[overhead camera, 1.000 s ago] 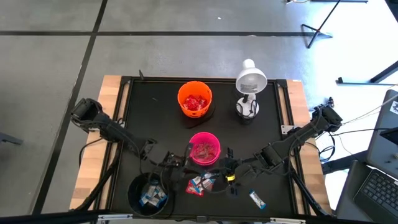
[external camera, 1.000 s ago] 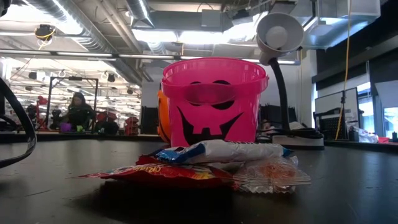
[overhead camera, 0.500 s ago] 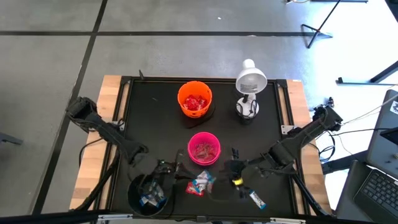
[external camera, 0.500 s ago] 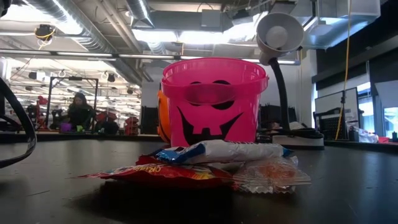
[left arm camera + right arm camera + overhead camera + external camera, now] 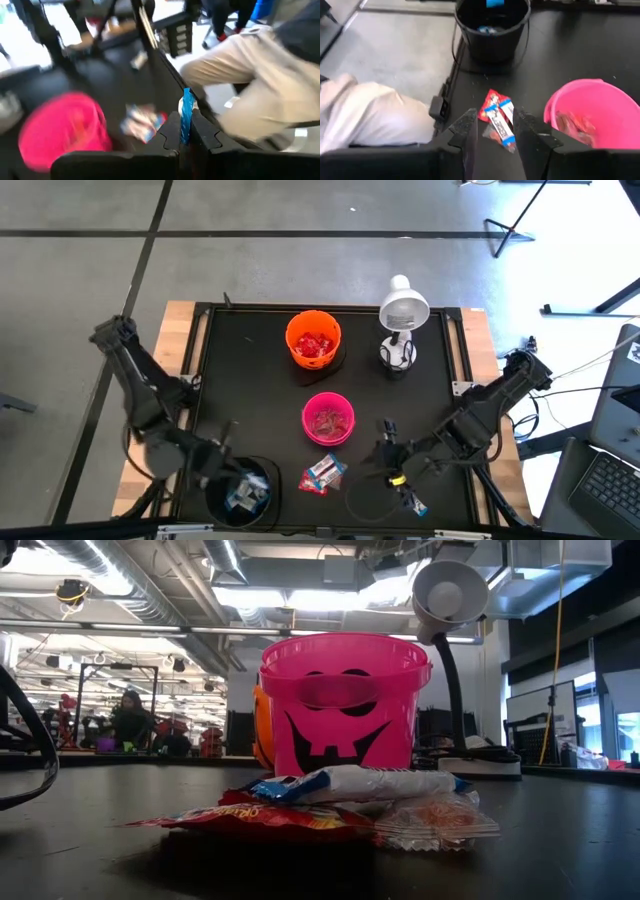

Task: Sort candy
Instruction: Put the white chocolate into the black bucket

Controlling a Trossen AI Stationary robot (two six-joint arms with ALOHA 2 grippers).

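Over black bowl [image 5: 240,492], my left hand [image 5: 184,131] has swung from pile, clamped on blue candy [image 5: 187,114]: drop looks next. Right hand [image 5: 493,131] apart, hovering to the right of remaining candy pile [image 5: 323,474] on worktop [image 5: 250,370].

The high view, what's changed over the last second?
The left gripper swung from beside the pink bowl to above the black bowl, shut on a blue candy. The right gripper drew back toward the stray blue-and-white candy. The bowls, lamp and candy pile stayed put.
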